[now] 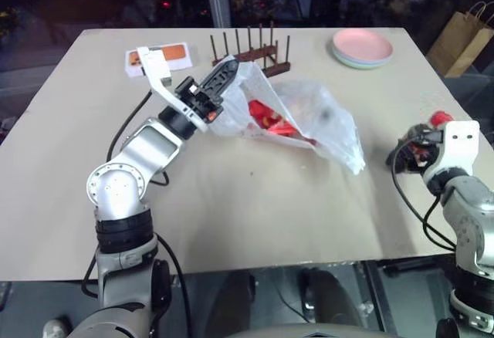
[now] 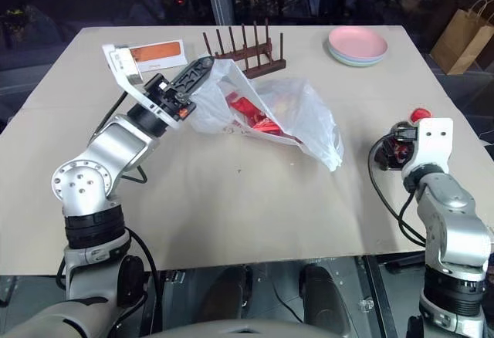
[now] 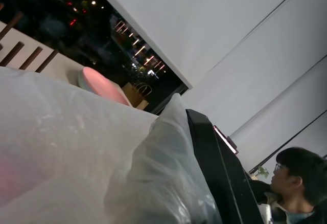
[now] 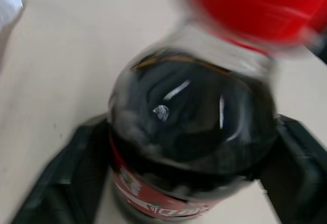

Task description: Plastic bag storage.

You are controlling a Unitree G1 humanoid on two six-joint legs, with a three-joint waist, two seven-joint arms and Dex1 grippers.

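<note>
Filling seems to be the step in hand. On the beige worktop [image 1: 231, 214], the left pincer [image 1: 224, 72] is pressed together on the rim of the large, thin, translucent white plastic bag [image 1: 316, 118], holding that edge lifted so the mouth stands open toward the robot's right. The rest of the bag lies slumped mid-worktop, just in front of the brown wooden peg rack [image 1: 258, 52], with a red crinkly packet [image 1: 270, 118] already inside.

At the worktop's right edge, well apart from the bag, the right pincer [image 4: 168, 183] straddles a dark cola bottle with a red cap [image 4: 189, 116], one black finger on either side; whether it truly grips, I cannot tell.

Next, I judge, the bottle must be carried across to the raised mouth and slid in, while the left keeps the rim up.
</note>
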